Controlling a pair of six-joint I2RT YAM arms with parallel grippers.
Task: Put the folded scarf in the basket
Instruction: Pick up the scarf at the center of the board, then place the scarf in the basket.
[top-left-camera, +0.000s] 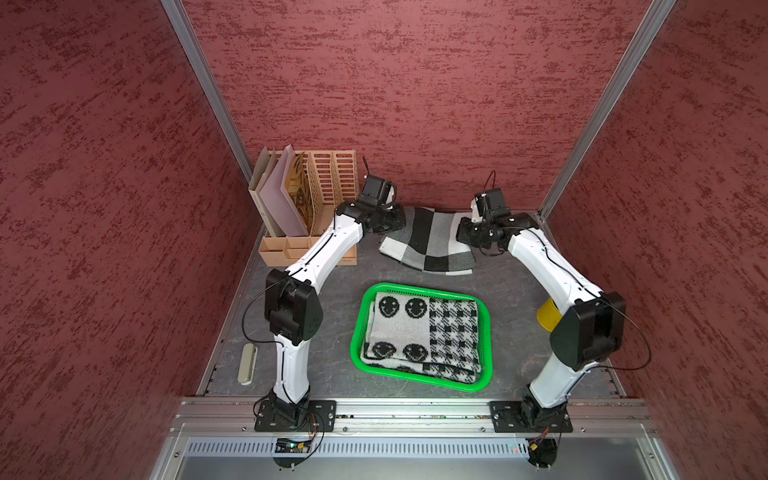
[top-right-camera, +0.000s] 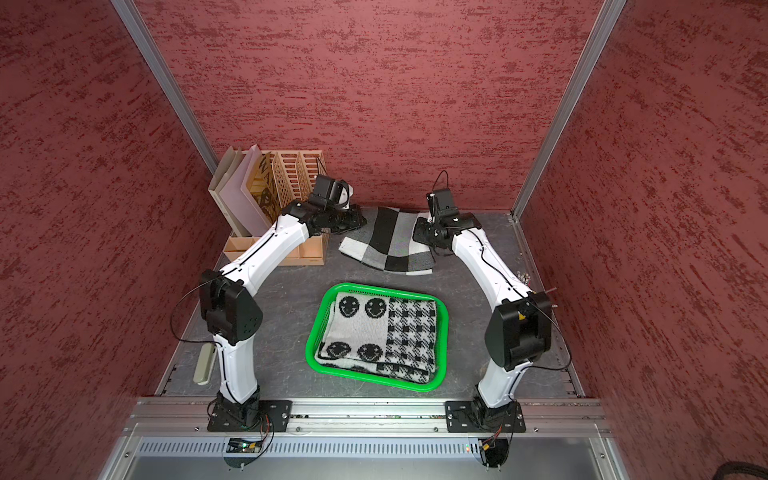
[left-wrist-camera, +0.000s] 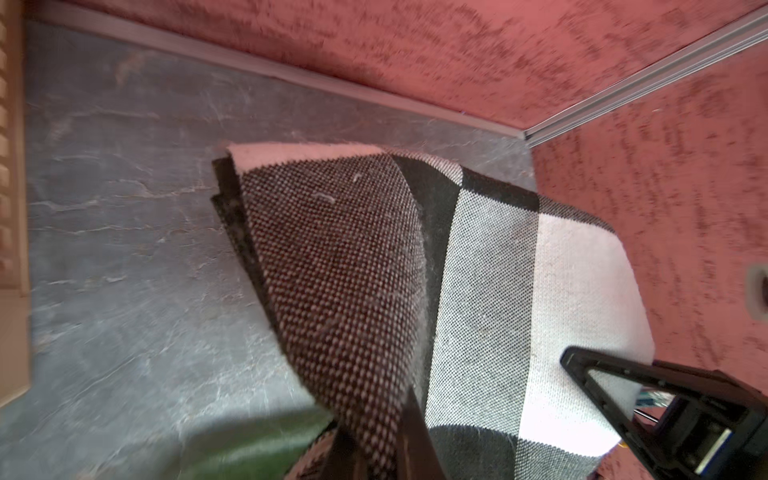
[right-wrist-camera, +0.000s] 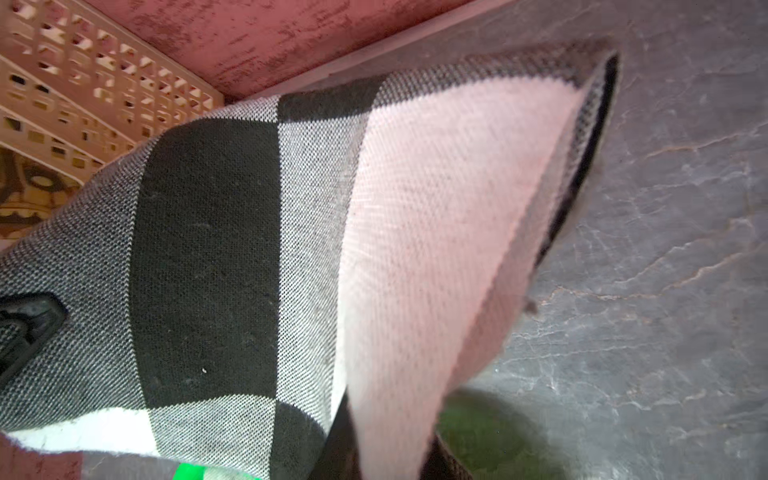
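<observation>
Both the left fingers (left-wrist-camera: 411, 440) and the right fingers (left-wrist-camera: 623, 365) are gripping the folded black, grey and white checked scarf (top-left-camera: 428, 245) — one pair at each side edge. It is sagging between them over the far part of the desk (top-left-camera: 332, 299), beyond the green mesh basket (top-left-camera: 356, 328) and apart from it. A folded smiley-face scarf (top-left-camera: 399, 328) is lying inside that basket, and a tan file organizer (top-left-camera: 328, 183) is standing at the far left.
</observation>
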